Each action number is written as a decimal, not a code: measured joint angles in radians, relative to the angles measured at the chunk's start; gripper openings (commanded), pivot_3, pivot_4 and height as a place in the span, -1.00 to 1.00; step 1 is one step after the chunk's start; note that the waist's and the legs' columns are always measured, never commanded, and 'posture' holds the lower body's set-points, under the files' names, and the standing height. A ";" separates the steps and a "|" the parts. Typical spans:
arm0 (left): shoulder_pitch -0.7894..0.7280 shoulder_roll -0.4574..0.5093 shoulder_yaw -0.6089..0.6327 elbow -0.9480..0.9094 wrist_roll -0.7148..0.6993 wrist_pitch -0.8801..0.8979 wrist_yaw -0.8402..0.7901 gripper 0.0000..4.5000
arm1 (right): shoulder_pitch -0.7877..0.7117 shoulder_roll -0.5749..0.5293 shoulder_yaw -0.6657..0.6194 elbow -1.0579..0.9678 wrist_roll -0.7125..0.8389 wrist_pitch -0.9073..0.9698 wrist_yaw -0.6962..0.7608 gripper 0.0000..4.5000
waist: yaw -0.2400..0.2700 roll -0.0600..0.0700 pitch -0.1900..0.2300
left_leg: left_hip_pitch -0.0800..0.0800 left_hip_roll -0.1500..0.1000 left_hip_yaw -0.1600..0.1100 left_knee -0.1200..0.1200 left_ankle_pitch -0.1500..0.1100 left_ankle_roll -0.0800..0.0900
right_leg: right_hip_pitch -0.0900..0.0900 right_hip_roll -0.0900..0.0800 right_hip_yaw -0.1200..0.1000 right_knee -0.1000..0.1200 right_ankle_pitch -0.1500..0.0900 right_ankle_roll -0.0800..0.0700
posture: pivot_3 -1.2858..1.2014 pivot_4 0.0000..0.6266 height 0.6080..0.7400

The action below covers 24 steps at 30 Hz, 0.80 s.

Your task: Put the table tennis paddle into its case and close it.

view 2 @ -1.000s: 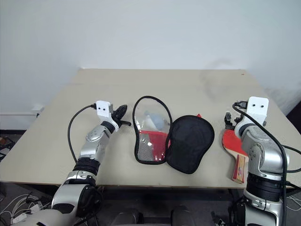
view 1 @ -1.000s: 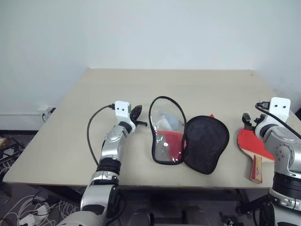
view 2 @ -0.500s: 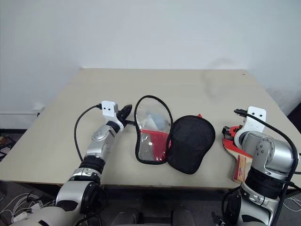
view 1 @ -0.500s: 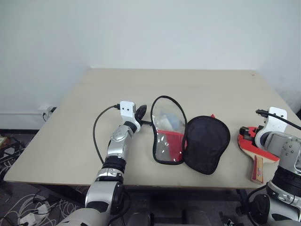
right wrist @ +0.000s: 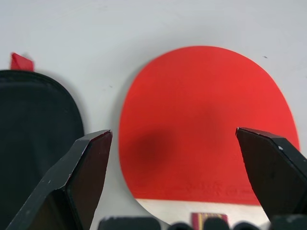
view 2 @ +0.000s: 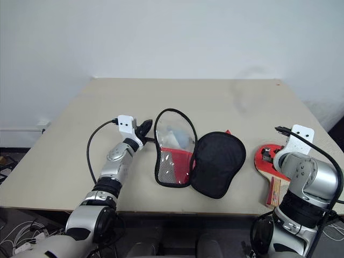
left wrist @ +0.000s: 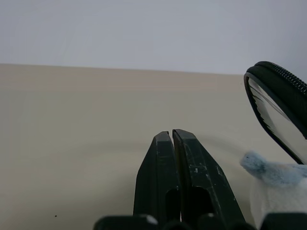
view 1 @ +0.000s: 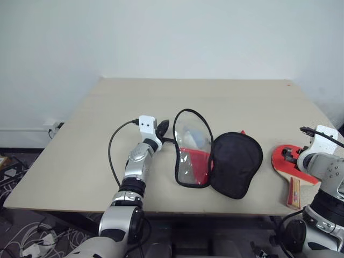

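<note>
We see the case (view 1: 215, 156) lying unzipped and spread open mid-table (view 1: 226, 102), its clear window flap holding a grey-blue puff (left wrist: 273, 170) and something red. The table tennis paddle (right wrist: 206, 124) lies outside it, near the right edge. Our right gripper (right wrist: 180, 182) hovers over the paddle, fingers wide apart. Our left gripper (left wrist: 171, 136), pinched closed and empty, points level just beside the case.

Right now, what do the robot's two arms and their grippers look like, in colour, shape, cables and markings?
Both arms are silver-grey metal with black joint rings. Each wrist bears a small white camera box with two dark dots, and a black cable loops back from it. The left gripper has two slim, tapering black fingers. The right gripper has two broad, wedge-shaped black fingers.
</note>
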 measured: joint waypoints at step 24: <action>-0.029 -0.030 0.000 0.072 0.000 -0.038 -0.009 -1.00 | 0.270 0.060 -0.036 -0.207 0.200 0.000 -0.103 0.99 | 0.000 -0.001 0.001 | -0.001 0.000 0.000 0.000 0.000 0.000 | 0.000 0.000 0.000 0.000 0.000 0.000 | 0.03 -1.00 1.00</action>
